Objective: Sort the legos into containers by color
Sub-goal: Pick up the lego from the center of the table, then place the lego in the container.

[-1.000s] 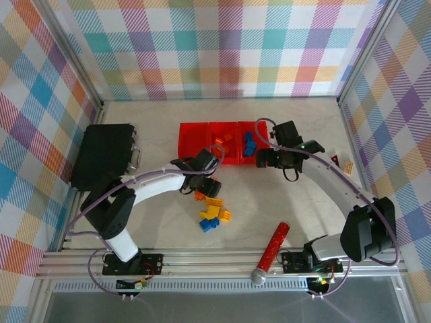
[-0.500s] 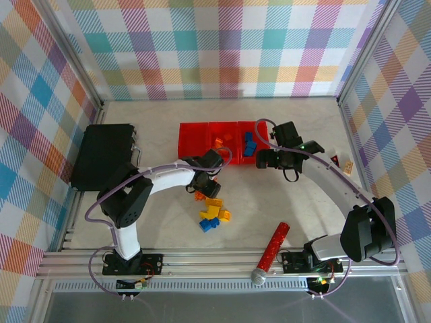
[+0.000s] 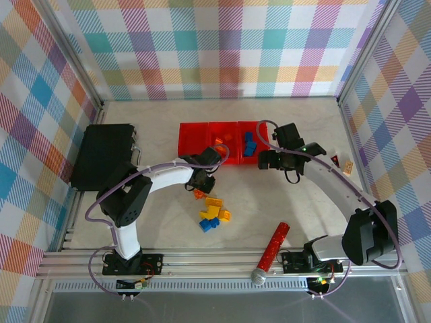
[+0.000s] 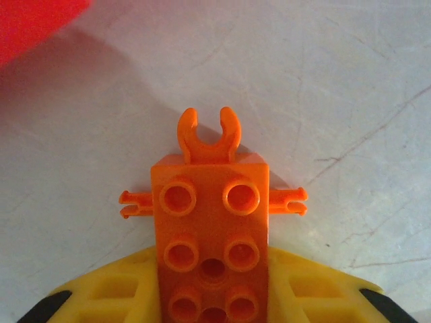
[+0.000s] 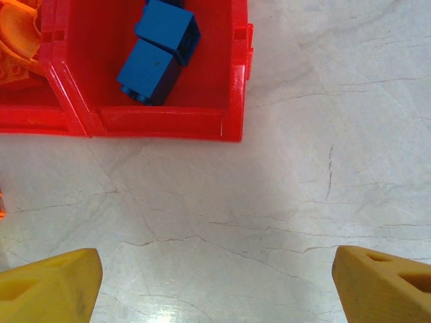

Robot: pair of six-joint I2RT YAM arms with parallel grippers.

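My left gripper (image 3: 201, 180) is shut on an orange lego (image 4: 212, 215); the brick sits between the yellow fingers (image 4: 101, 296), close above the table. A corner of a red container (image 4: 34, 23) shows at the upper left. A loose pile of yellow, orange and blue legos (image 3: 214, 214) lies nearer on the table. The three joined red containers (image 3: 192, 149) stand behind: orange legos (image 3: 225, 140) in the middle one, blue legos (image 5: 158, 57) in the right one. My right gripper (image 5: 215, 282) hangs open over bare table just in front of the right container (image 5: 168, 124).
A large black case (image 3: 101, 155) lies at the left. A red glittery microphone (image 3: 269, 252) rests near the front rail. A small tan block (image 3: 348, 167) and a dark piece (image 3: 335, 160) sit by the right wall. Plaid walls enclose the table.
The left gripper has closed its fingers on the orange lego beside the pile, and its wrist shifted slightly. The right arm has stayed put.
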